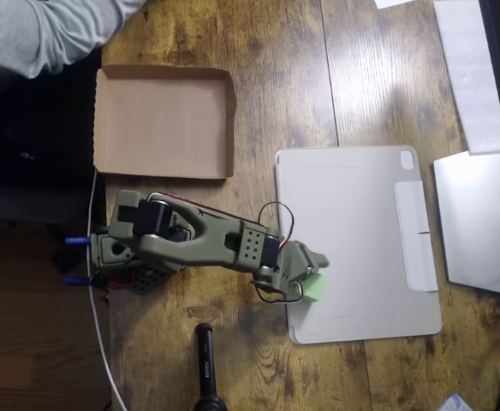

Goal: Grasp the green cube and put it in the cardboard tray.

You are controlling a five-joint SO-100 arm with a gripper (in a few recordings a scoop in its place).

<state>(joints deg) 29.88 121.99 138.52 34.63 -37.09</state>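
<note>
In the overhead view the olive-green arm reaches right from its base near the bench's left edge, and its gripper [312, 276] sits over the small light-green foam-like cube [315, 288]. The cube rests on the flat grey tablet cover [361, 223], close to that cover's lower-left corner and just inside its left edge. The gripper head hides much of the cube, so I cannot tell whether the fingers are spread or already closed on it.

The step in hand looks like the grasp. To do it well, the fingers should straddle two opposite faces squarely and close gently, since soft foam can squash or twist out. A straight lift before any swing would keep the cube from dragging over the cover's edge.

The shallow brown cardboard tray [164, 167] lies well apart, toward the bench's upper-left corner, with its left rim at the bench edge and a grey sleeve [44, 34] just beyond its upper-left corner. Bare wood between the cover and the tray gives open room for the carry. A black cylindrical object [205, 360] stands near the bench's lower edge, below the arm and out of the likely path.
</note>
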